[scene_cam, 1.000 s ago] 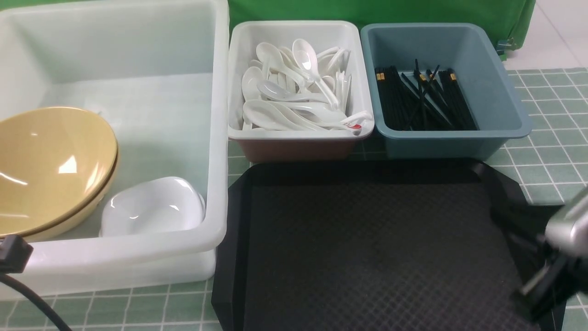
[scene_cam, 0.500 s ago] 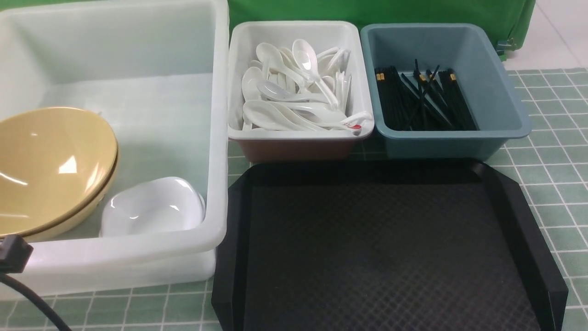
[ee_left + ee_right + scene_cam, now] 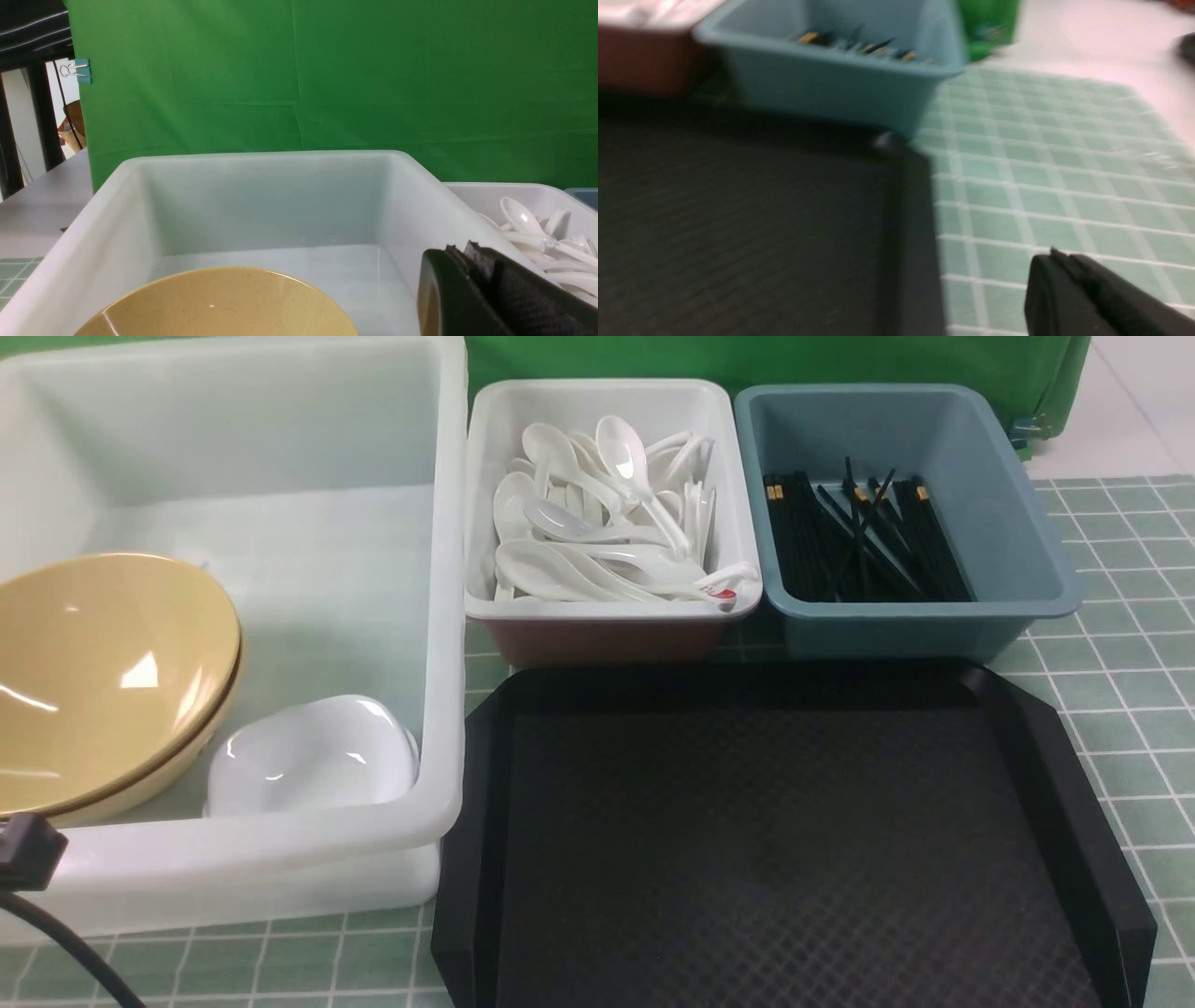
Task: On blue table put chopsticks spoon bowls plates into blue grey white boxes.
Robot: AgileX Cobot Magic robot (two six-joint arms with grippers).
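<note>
Two stacked tan bowls (image 3: 103,681) and a white bowl (image 3: 308,756) lie in the large translucent white box (image 3: 448,616). Several white spoons (image 3: 597,523) fill the small white box (image 3: 481,476). The black chopsticks (image 3: 859,541) lie in the blue-grey box (image 3: 1027,523). My left gripper (image 3: 460,254) is shut and empty, hanging over the large box beside a bowl (image 3: 219,303). My right gripper (image 3: 1057,256) is shut on nothing above the checked table (image 3: 1041,163), just right of the black tray (image 3: 738,210). Neither gripper shows in the front view.
The black octagonal tray (image 3: 747,849) lies bare in front of the two small boxes. A black cable and plug (image 3: 28,849) of the left arm sit at the lower left. Green backdrop cloth (image 3: 747,359) hangs behind the boxes.
The right arm, blurred at the lower right edge of the front view a second ago, has left that view. Nothing else has moved.
</note>
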